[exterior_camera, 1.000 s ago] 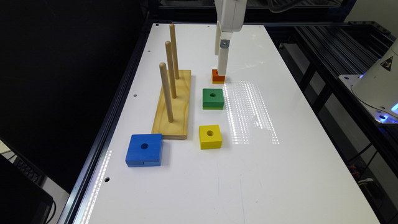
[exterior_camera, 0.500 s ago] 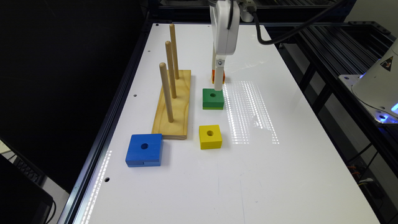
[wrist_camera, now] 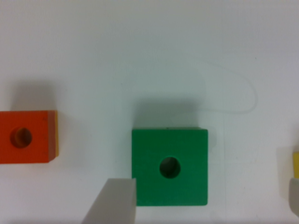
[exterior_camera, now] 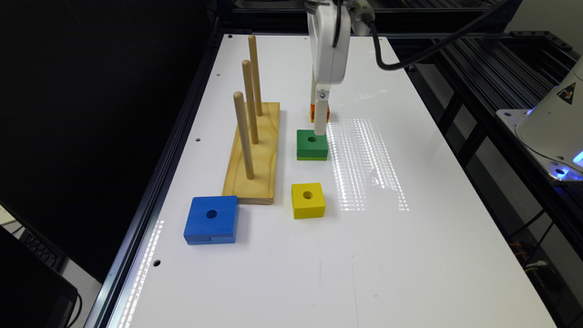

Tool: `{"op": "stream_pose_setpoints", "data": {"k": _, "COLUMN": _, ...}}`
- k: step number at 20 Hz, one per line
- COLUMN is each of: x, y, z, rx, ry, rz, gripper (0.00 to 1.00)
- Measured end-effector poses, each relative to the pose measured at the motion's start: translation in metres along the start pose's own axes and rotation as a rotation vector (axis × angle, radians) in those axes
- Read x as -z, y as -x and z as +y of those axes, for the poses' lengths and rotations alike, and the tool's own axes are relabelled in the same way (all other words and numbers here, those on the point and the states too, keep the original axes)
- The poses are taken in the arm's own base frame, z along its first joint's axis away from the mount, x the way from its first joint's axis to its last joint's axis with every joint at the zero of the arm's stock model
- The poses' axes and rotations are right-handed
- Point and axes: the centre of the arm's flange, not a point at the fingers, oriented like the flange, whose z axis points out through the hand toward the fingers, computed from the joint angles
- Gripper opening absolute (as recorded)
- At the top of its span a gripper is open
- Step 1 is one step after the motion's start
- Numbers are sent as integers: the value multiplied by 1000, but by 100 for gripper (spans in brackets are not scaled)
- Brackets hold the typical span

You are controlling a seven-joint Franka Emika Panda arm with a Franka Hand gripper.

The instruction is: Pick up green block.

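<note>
Where orange showed, green block [wrist_camera: 169,167] centred, jaws [exterior_camera: 320,129] nearer

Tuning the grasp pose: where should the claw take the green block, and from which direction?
From straight above, pinching two opposite flat side faces of the green block. It lies flat on a yellow-green block, square, with free space on all sides; the centre hole gives no grip. The orange block sits apart.

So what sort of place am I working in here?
Most likely a robotics lab bench: a white table on a black metal frame, carrying a wooden peg board and coloured holed blocks, among them the green block below the gripper.
</note>
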Motion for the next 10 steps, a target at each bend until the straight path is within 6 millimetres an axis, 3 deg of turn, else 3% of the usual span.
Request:
{"op": "stream_pose_setpoints", "data": {"k": 4, "x": -7, "y": -1, "z": 0, "rx": -1, "ry": -1, "rz": 1, "gripper": 100}}
{"op": "stream_pose_setpoints", "data": {"k": 10, "x": -5, "y": -21, "z": 19, "rx": -10, "ry": 8, "rz": 13, "gripper": 100}}
